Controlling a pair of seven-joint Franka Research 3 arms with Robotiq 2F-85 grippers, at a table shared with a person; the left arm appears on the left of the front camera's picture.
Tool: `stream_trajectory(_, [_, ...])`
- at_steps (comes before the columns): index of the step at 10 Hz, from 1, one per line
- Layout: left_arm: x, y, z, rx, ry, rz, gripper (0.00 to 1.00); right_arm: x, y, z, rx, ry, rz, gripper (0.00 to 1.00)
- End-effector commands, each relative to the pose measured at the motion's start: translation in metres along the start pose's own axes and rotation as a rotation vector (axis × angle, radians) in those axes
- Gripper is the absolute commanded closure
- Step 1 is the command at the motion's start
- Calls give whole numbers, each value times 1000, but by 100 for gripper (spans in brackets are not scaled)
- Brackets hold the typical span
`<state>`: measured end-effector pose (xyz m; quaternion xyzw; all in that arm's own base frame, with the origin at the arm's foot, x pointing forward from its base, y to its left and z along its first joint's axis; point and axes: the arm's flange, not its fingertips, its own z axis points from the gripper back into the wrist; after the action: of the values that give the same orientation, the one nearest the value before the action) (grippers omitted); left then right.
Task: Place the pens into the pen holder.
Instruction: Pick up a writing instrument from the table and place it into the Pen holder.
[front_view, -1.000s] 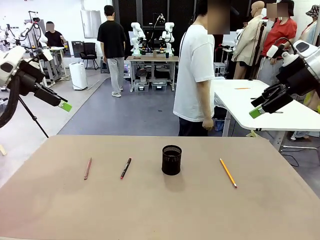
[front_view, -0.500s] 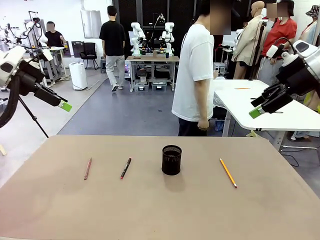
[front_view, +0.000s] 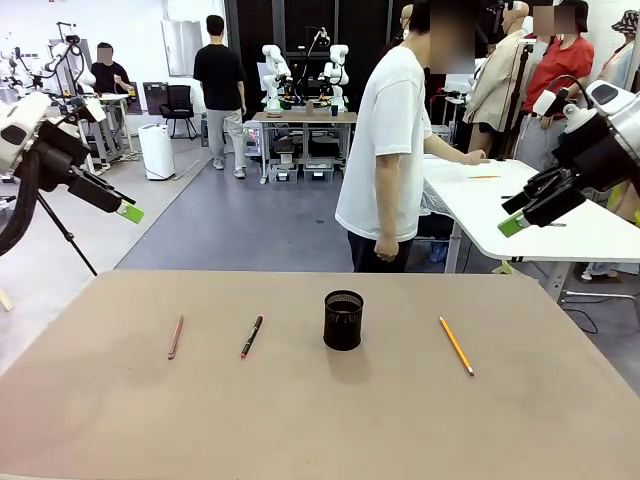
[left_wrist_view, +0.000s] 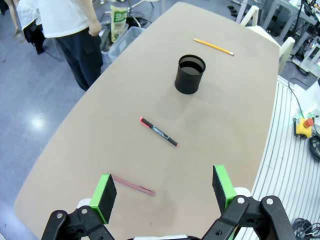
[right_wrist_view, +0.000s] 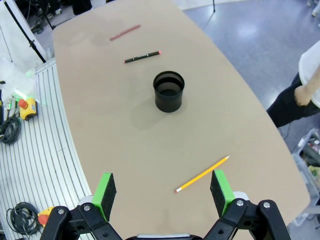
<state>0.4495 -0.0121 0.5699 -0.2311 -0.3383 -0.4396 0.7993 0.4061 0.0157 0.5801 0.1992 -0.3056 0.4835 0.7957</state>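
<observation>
Yellow-orange pencil (front_view: 456, 346): near right, flat on the table (front_view: 320, 430), well apart from the holder; light, stiff, probably rolls; pinch mid-shaft.
Dark red-black pen (front_view: 251, 337): left of the holder, lying flat; smooth, likely slippery; grip across its middle.
Pinkish-brown pen (front_view: 176, 337): farther left, flat; thin, same hold.
Pen holder (front_view: 343, 320): centre, upright, nothing standing in it; light, may tip if nudged.
Left gripper (left_wrist_view: 165, 189): raised at the left, fingers spread, holding nothing.
Right gripper (right_wrist_view: 162, 191): raised at the right, likewise spread and bare.

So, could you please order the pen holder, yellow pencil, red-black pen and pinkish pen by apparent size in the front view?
1. pen holder, the bulkiest.
2. yellow pencil, the longest stick.
3. red-black pen and pinkish pen: they look alike, so no ranking.
</observation>
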Motion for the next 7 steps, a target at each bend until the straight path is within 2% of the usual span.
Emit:
stream_trajectory(1, [0, 0, 0, 0, 0, 0, 0, 0, 0, 0, 3, -5, 2, 0])
stream_trajectory(2, [11, -13, -9, 8, 69, -6, 0, 0, 0, 0, 3, -5, 2, 0])
stream_trajectory(4, [34, -47, -33, 87, 263, 64, 0, 0, 0, 0, 3, -5, 2, 0])
stream_trajectory(5, [45, -61, -49, 161, 332, 117, 0, 0, 0, 0, 3, -5, 2, 0])
stream_trajectory(6, [51, -73, -64, 186, 415, 156, 0, 0, 0, 0, 3, -5, 2, 0])
stream_trajectory(7, [55, -81, -77, 182, 426, 191, 0, 0, 0, 0, 3, -5, 2, 0])
